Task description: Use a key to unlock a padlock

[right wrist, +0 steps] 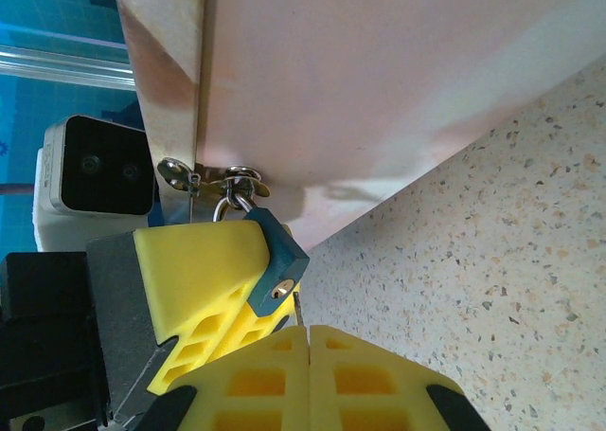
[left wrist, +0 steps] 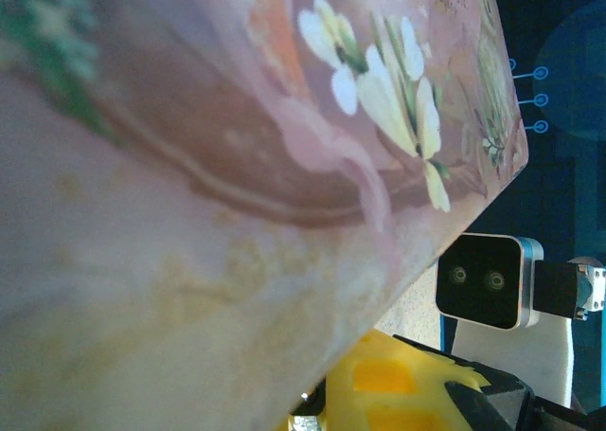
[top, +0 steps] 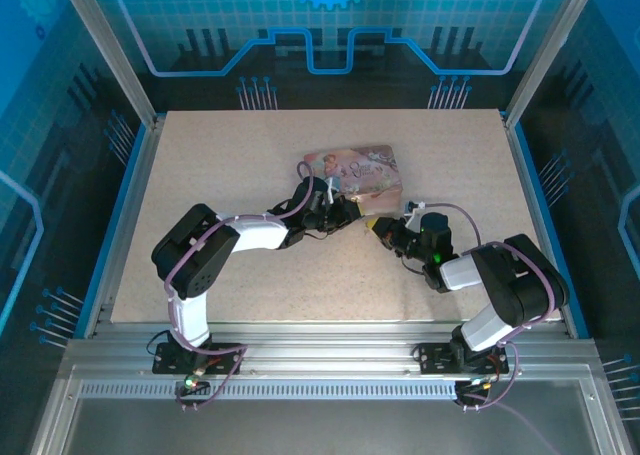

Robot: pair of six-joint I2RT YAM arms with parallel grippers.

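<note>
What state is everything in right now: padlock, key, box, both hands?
padlock: shackle closed through pink box hasp.
key: pinched in right hand, tip at padlock's underside; insertion unclear.
pink box: lid shut.
right hand: shut on key.
left hand: at the padlock; shut.

Recorded teal-blue body, silver shackle on padlock (right wrist: 277, 275). Logged dark grey shaft for key (right wrist: 296, 308). Noted pale pink on box (top: 360, 170), printed with white flowers, green leaves, brown swirls. Found yellow pads (right wrist: 246, 384) on right end effector (right wrist: 308, 334), black housing. Marked desk (top: 240, 155) beige, finely speckled. Saw blue walls (top: 330, 25) with cyan circuit lines.
</note>
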